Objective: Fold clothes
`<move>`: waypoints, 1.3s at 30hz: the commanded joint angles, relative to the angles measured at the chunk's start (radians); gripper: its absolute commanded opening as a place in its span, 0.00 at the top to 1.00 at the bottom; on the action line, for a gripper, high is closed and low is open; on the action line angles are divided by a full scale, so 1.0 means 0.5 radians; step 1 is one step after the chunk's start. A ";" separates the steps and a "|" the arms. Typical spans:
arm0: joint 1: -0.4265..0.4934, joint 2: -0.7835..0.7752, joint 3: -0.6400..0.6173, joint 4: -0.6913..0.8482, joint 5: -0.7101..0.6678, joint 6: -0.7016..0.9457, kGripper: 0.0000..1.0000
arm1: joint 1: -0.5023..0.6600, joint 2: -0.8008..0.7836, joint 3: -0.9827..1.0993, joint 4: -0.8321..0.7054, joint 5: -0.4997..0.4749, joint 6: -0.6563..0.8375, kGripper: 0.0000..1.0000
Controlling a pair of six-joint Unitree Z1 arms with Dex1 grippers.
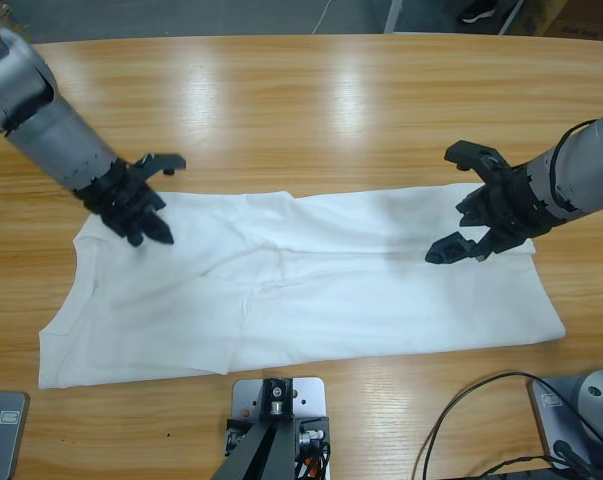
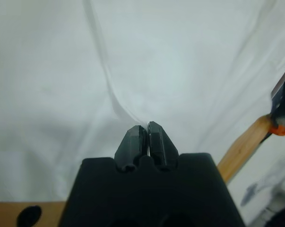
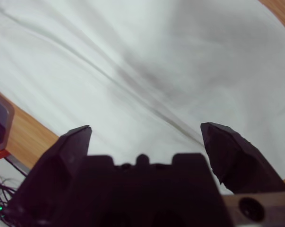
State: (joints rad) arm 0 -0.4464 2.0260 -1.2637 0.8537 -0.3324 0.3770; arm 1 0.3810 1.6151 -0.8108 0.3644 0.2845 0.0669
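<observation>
The T-shirt (image 1: 301, 285) lies spread flat on the counter (image 1: 311, 110), its long axis running from 9 o'clock to 3 o'clock across the near half of the wood, and it already looks folded once lengthwise into a broad band, with a ridge of cloth slanting through its middle. That long axis is what I read the next move from: each end has its own arm over it, so I judge the coming fold brings one end toward the other.

My left pincer (image 1: 141, 205) sits at the 9 o'clock end, on the shirt's far corner, jaws pressed together; in its wrist view a thin crease runs right up to the tips, but I cannot tell whether any cloth is caught between them. My right pincer (image 1: 471, 205) hangs over the 3 o'clock end near the far edge, jaws spread wide with nothing between them, cloth filling the view beneath it.

Neither arm is nearer to the middle; each is close to its own end.

Count: one shirt, two arms, two pincers, one counter.
</observation>
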 commanded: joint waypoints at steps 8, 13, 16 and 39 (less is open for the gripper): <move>-0.187 0.030 -0.242 0.066 0.253 0.034 1.00 | -0.001 0.038 0.115 -0.087 -0.014 0.023 0.06; -0.150 0.046 -0.272 0.092 0.494 -0.026 1.00 | -0.001 0.028 0.118 -0.088 -0.014 0.023 0.06; -0.150 0.061 -0.301 0.090 0.527 -0.031 1.00 | -0.001 0.018 0.129 -0.088 -0.014 0.023 0.06; -0.166 0.276 -0.534 0.066 0.589 -0.039 1.00 | -0.001 -0.028 0.177 -0.094 -0.020 0.023 0.06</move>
State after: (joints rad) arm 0 -0.5319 2.1083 -1.4710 0.8971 -0.0799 0.3716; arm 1 0.3810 1.6153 -0.7635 0.3251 0.2846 0.0670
